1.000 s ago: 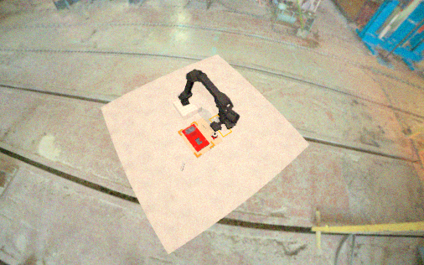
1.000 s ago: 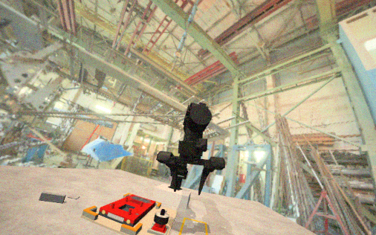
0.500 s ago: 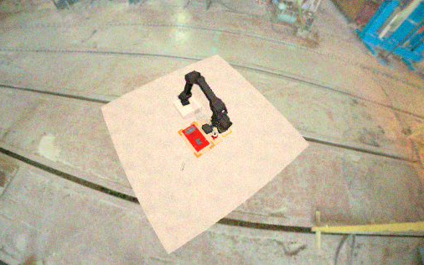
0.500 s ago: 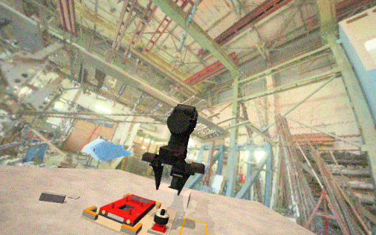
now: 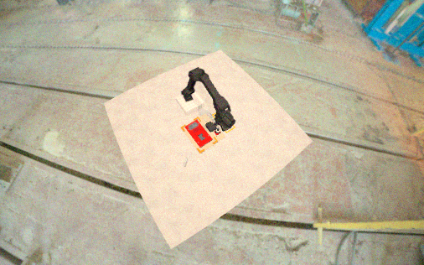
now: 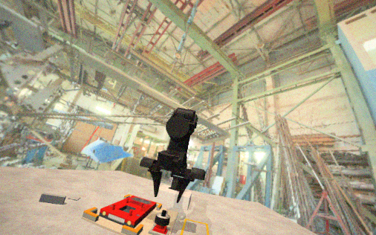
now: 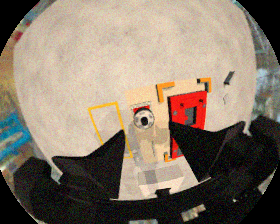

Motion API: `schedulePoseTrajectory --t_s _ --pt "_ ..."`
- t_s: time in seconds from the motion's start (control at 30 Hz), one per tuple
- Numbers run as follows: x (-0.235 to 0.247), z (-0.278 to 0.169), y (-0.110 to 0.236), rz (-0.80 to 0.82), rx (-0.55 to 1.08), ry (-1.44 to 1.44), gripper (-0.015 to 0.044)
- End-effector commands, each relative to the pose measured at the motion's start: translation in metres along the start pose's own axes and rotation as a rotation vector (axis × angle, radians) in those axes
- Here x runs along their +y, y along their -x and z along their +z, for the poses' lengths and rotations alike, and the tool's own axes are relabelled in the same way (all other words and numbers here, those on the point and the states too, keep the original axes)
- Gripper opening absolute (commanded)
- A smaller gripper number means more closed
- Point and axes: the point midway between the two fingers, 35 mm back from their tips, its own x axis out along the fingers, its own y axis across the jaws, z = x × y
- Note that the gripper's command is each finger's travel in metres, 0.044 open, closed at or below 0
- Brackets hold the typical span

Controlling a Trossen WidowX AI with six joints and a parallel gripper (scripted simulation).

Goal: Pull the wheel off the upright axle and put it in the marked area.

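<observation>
A small black wheel (image 6: 162, 218) (image 7: 144, 120) sits on an upright axle with a red foot (image 6: 159, 229), at the edge of a tan plate (image 7: 151, 152). My gripper (image 6: 167, 195) (image 7: 145, 128) (image 5: 213, 126) is open and empty. It hangs point-down a little above the wheel without touching it. The marked area is a yellow outlined rectangle (image 6: 197, 221) (image 7: 90, 123) on the table right beside the axle. In the top view the arm hides most of it.
A red board (image 5: 198, 133) (image 6: 128, 209) (image 7: 189, 110) with orange corner pieces lies next to the axle. The arm's white base block (image 5: 188, 105) stands behind it. A small dark flat piece (image 6: 52, 198) lies off to the side on the pale table (image 5: 166, 189).
</observation>
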Motion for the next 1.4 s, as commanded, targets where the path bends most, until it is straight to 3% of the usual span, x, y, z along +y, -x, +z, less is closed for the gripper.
schedulePoseTrajectory --t_s 0.0,0.33,0.43,0.73,0.93,1.37 --pt "-0.001 -0.003 -0.023 -0.008 0.015 0.003 0.03" --pt "-0.001 -0.007 -0.055 -0.008 0.015 0.003 0.03" --pt "0.0 -0.007 -0.053 -0.002 0.022 0.005 0.0221" --pt "0.0 -0.007 -0.053 -0.002 0.022 0.005 0.0161" --pt "0.0 -0.007 -0.052 -0.002 0.022 0.004 0.0004" --pt "0.0 -0.006 -0.047 -0.003 0.021 0.004 0.0"
